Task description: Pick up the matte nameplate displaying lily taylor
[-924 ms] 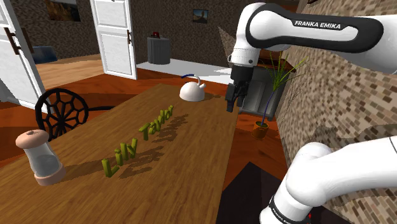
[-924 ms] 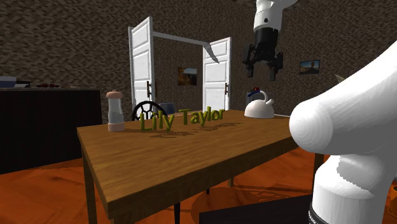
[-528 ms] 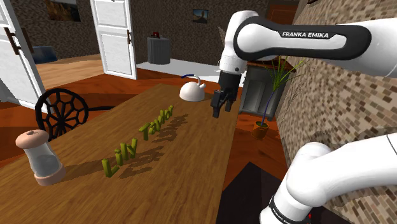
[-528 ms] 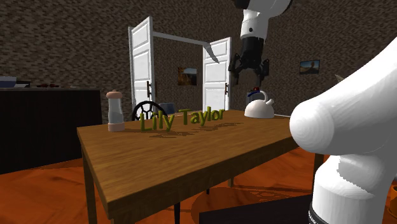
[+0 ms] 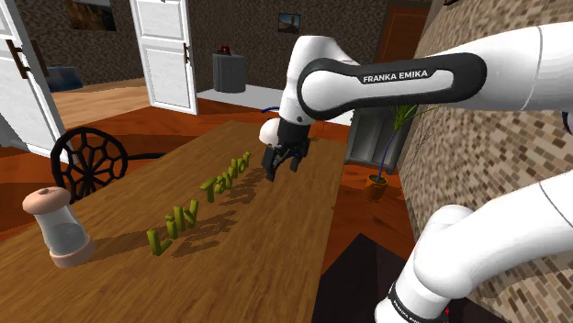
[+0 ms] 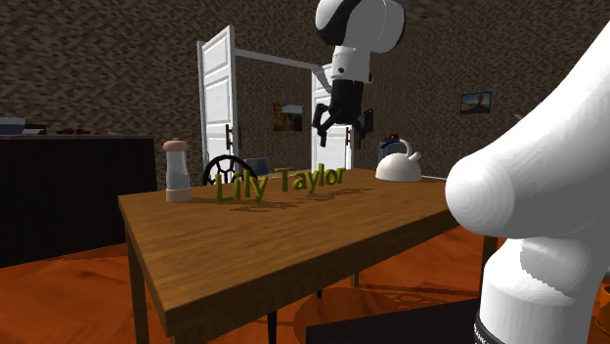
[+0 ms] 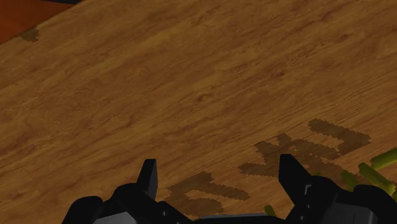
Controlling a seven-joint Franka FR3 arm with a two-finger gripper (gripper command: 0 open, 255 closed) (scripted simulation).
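The nameplate (image 5: 197, 206) is a row of standing olive-green letters reading Lily Taylor, upright on the wooden table (image 5: 266, 248). In the second exterior view the nameplate (image 6: 279, 183) sits mid-table. My black gripper (image 5: 278, 167) hangs open above the table, just to the shoulder view's right of the "Taylor" end, touching nothing. From the second exterior view the gripper (image 6: 339, 130) hovers well above the letters' right end. Through the wrist camera, the gripper (image 7: 218, 175) has its fingers apart over bare wood, with a few green letter strokes (image 7: 376, 169) beside one finger.
A white kettle (image 6: 398, 166) stands near the table's far end, partly hidden by the arm in the shoulder view. A shaker with a pinkish cap (image 5: 60, 225) stands past the "Lily" end. A dark round-backed chair (image 5: 87, 165) is at the table's side.
The arm has swung to the shoulder view's left and come lower, from beside the kettle to close by the "Taylor" end. The fingers stayed open.
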